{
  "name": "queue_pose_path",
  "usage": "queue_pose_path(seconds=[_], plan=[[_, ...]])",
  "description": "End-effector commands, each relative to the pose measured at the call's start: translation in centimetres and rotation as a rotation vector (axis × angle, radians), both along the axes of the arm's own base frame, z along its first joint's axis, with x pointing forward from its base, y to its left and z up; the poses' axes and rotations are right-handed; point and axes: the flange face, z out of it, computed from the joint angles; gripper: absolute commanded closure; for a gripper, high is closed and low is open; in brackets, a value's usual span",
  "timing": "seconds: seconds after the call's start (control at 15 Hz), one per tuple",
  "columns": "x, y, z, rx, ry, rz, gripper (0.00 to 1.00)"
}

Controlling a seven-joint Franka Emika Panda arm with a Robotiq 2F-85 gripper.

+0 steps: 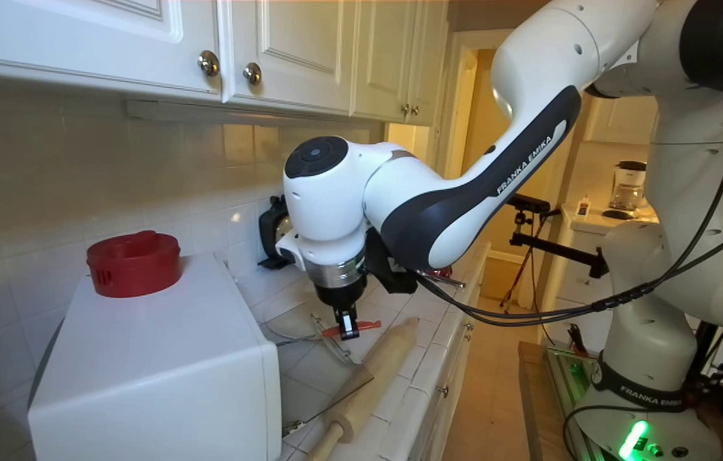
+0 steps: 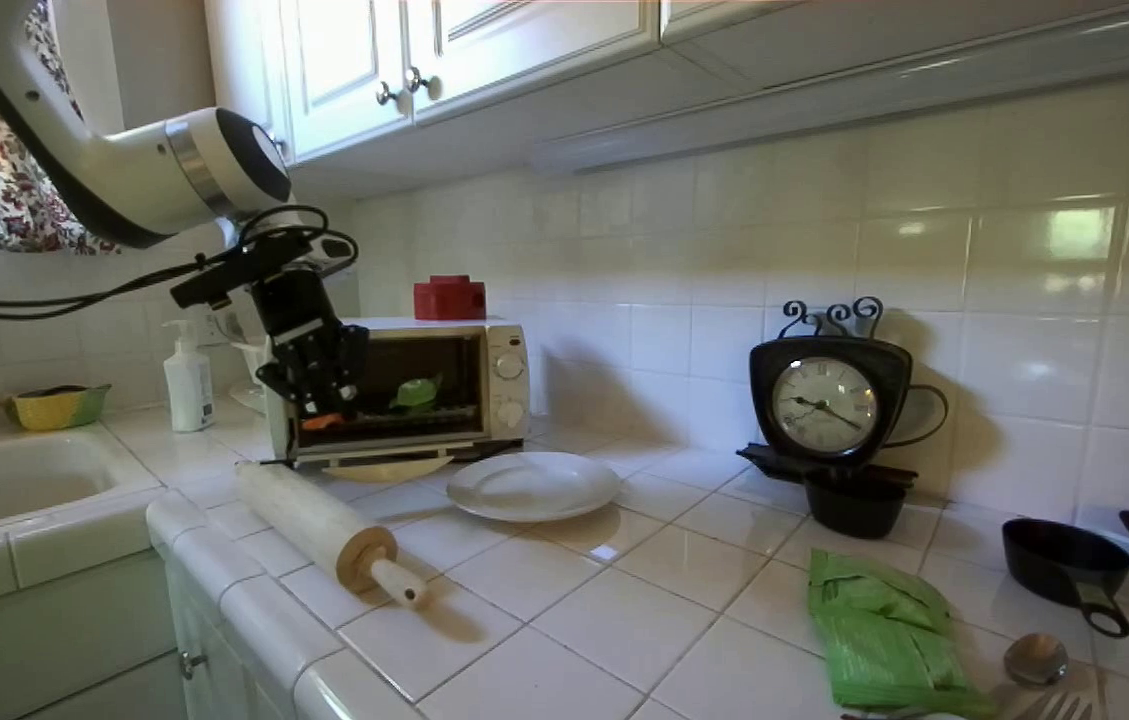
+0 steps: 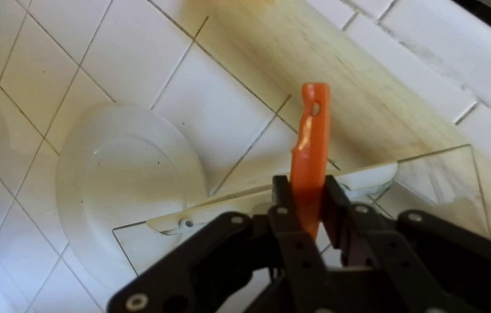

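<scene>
My gripper [image 3: 305,187] is shut on an orange handle [image 3: 312,126], whose free end points away from the fingers; the tool's other end is hidden in the wrist view. The handle also shows in both exterior views [image 1: 370,325] [image 2: 322,422]. My gripper [image 1: 347,330] points down above the lowered glass door of a white toaster oven [image 1: 156,358]. The door's pale handle bar [image 3: 367,178] crosses beneath the fingers. A green item [image 2: 416,394] is inside the oven. A wooden rolling pin [image 3: 358,87] and a white plate [image 3: 71,204] lie on the counter below.
A red container [image 1: 134,266] stands on the oven. A black clock [image 2: 829,400] stands by the wall. A green packet [image 2: 884,635], a small black pan [image 2: 1064,565] and a spoon [image 2: 1036,658] lie on the counter. A soap bottle [image 2: 188,380] stands near the sink [image 2: 114,460]. Cabinets [image 1: 297,51] hang overhead.
</scene>
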Motion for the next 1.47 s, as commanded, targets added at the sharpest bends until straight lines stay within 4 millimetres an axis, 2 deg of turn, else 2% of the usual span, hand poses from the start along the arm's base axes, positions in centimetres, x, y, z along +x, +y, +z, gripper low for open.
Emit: queue_pose_path(seconds=[0.0,0.27,0.33,1.4], plan=[[-0.1,-0.1,0.1,0.002,-0.001,-0.003,0.79],[-0.3,-0.3,0.2,0.005,-0.005,-0.004,0.79],[-0.2,-0.4,0.2,0.002,0.000,-0.007,0.95],[-2.9,-1.7,-0.3,-0.024,-0.013,-0.112,0.95]])
